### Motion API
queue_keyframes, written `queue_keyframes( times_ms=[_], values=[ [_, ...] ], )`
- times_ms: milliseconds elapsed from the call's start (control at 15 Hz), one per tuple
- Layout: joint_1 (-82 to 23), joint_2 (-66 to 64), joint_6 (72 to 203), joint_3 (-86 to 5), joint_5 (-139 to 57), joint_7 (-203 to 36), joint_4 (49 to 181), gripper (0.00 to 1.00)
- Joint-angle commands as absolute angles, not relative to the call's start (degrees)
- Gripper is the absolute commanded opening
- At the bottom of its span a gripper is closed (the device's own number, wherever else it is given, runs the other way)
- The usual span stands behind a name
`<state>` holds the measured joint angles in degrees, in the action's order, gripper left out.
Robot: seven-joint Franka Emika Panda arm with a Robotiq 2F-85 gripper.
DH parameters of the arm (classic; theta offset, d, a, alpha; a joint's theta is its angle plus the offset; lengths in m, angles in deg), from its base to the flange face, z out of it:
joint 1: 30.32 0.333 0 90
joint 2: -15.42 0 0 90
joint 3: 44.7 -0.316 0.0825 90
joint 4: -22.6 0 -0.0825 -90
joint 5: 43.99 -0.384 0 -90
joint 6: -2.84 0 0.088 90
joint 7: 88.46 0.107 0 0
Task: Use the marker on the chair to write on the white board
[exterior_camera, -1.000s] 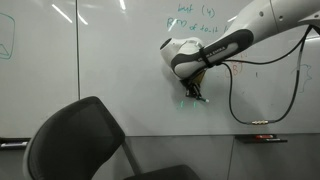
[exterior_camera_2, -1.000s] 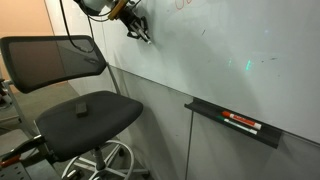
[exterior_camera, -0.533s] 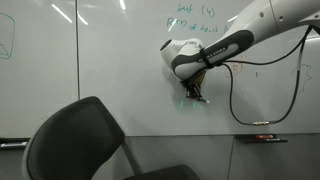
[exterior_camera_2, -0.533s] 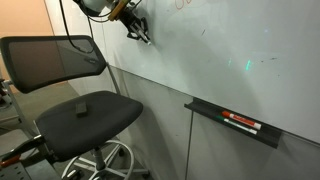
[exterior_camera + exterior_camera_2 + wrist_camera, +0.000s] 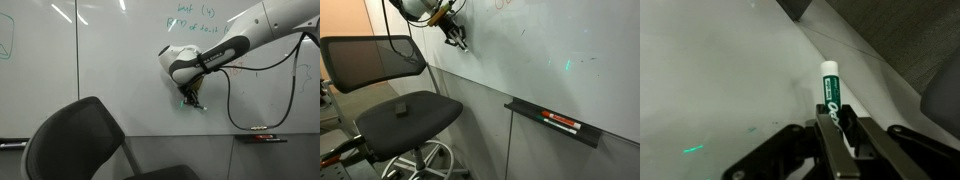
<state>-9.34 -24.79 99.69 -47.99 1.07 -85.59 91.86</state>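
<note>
At the white board (image 5: 100, 80), my pincer (image 5: 840, 128) is clamped on the marker (image 5: 830, 95), a slim stick with a green label that juts out from between the jaws toward the glossy panel. In an exterior view my arm reaches in from the right and the pincer (image 5: 193, 97) sits hard up against the board, below the green handwriting (image 5: 195, 22) and above and to the right of the chair (image 5: 85, 140). In the other exterior view the pincer (image 5: 457, 38) works high on the board, up and to the right of the chair's backrest (image 5: 380, 58).

By my reading, the first part of the job is done: the marker is off the chair and in my grip, carried up to the writing surface. A small dark block (image 5: 400, 105) lies alone on the seat; what it is I cannot tell. The writing itself is what remains. I see no clear fresh stroke under the tip, and whether the tip is actually touching the board is too fine to make out. A faint green glint (image 5: 690, 150) shows on the panel to the left in the wrist view, but it may be only a reflection. Well to the right and lower, a wall tray (image 5: 555, 122) holds a red marker and a white one with a green cap, which I judge have no part in this.
</note>
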Motion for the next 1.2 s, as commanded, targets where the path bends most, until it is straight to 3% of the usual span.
queue_keyframes(
  times_ms=[0, 1133],
  values=[
    [-9.76, -26.04, 99.84, -49.36, -1.74, -88.37, 87.9, 0.08],
    [-12.13, -21.94, 93.32, -49.32, -4.19, -93.06, 87.57, 0.08]
  ],
)
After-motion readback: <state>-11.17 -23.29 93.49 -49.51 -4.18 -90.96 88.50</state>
